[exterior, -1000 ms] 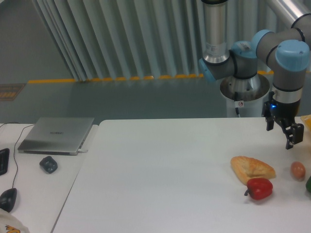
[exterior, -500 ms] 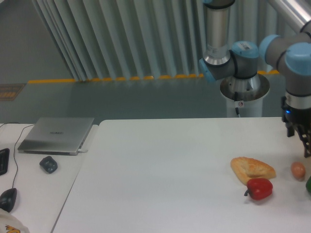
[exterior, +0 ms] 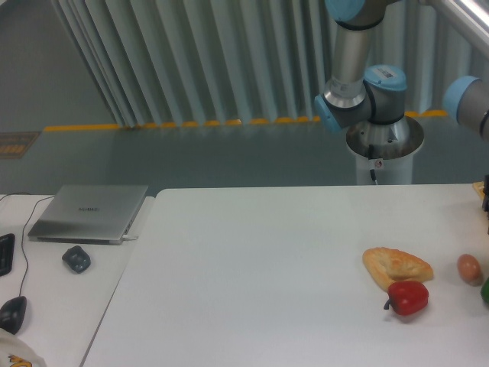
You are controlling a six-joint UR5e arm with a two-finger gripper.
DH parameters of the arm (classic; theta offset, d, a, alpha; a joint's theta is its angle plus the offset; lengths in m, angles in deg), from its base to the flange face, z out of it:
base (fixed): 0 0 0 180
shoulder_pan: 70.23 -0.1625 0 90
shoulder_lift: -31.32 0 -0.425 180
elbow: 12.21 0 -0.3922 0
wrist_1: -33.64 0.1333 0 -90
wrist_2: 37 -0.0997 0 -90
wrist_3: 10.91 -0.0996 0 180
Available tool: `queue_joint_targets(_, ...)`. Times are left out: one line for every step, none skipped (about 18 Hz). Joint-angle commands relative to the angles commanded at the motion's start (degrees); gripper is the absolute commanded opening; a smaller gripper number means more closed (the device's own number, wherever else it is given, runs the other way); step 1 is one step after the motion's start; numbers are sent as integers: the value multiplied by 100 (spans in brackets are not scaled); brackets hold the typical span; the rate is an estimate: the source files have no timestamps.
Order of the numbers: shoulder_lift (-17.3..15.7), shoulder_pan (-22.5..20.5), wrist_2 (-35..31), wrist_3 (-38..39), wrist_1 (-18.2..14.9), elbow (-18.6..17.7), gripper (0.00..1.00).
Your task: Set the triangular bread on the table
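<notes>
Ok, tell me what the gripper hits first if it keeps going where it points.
Cannot tell: the gripper is off the picture's right edge; only the arm shows. If it points down, probably the table near the small tan ball.

Our arm (exterior: 353, 57) is a silver-grey metal tube ending in pale blue joint caps, one cap bearing a white label with small dark print. Just beside that elbow, our base (exterior: 384, 145) is a round grey pedestal on a white column, marked with a small red-and-white sticker. Another blue cap shows right of the base.
</notes>
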Motion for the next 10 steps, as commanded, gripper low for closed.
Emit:
queue_joint_targets(9,0,0,0,0,-9,100)
queue_joint_targets(9,0,0,0,0,-9,100)
queue_joint_targets(9,0,0,0,0,-9,100)
queue_joint_targets(0,0,0,0,0,-9,100)
queue_joint_targets(0,0,0,0,0,-17,100)
queue_joint_targets(0,0,0,0,0,-26,100)
queue_joint_targets(0,0,-8,0,0,-26,100)
queue_joint_targets(0,0,-17,0,0,-35,100)
queue_joint_targets(0,0,-17,0,0,-35,100)
queue_joint_targets(-9,0,-17,0,0,-44,100)
